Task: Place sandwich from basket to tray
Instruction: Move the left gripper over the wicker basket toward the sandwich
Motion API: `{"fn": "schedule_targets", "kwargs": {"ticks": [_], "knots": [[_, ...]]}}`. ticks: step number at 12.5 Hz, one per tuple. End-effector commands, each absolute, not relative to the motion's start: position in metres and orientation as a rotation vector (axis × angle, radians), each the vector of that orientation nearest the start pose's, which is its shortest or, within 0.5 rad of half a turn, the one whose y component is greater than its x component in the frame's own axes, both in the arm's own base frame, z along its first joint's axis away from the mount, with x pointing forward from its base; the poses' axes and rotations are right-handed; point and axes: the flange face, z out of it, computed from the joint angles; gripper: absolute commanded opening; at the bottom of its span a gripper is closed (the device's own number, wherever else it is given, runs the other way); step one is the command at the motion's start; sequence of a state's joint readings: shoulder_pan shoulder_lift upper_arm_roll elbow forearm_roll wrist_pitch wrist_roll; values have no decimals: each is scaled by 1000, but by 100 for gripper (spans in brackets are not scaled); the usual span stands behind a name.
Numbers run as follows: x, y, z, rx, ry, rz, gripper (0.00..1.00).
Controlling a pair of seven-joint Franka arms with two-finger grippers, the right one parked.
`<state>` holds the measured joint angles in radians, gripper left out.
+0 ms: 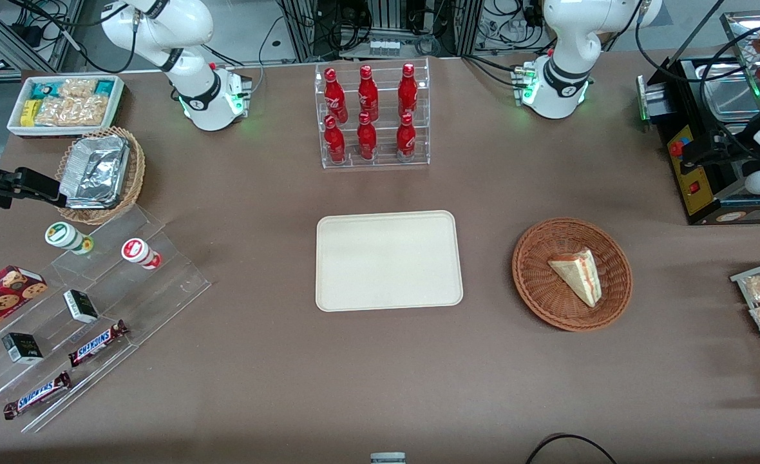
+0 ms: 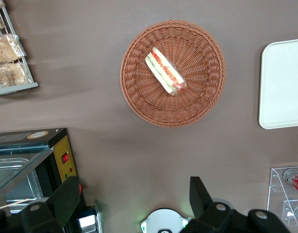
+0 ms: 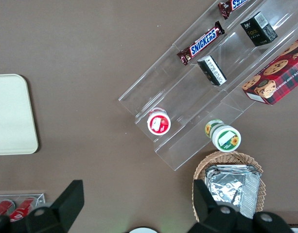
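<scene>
From the front, the sandwich (image 1: 577, 275) lies in the basket (image 1: 534, 283) beside the bare tray (image 1: 388, 260); at the wrist, the gripper (image 2: 134, 204) hangs wide-open high up off to the side of the basket, risking pinching wicker or squashing bread.

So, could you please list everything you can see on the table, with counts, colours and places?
sandwich: one, white with red and green filling, in the basket
basket: one, reddish-brown wicker, beside the tray toward the working arm's end
tray: one, cream, mid-table
cola bottles: six, red, in a clear rack farther from the camera than the tray
foil containers: silver, stacked in a tan wicker basket, parked arm's end
Snickers bars: two, brown, on the clear stepped stand
cookie box: one, red, same stand
snack bin: one, white, parked arm's end
claw: one, black, open, high above the table beside the basket
</scene>
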<state>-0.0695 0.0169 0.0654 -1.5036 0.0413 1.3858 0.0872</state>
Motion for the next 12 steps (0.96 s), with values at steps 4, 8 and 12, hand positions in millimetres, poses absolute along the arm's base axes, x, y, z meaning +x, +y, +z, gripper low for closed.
{"fn": "schedule_targets", "kwargs": {"ticks": [4, 8, 12], "knots": [[541, -2, 614, -3101, 167, 250, 100], [547, -2, 534, -3100, 175, 265, 100], [548, 1, 449, -3105, 172, 148, 100]]}}
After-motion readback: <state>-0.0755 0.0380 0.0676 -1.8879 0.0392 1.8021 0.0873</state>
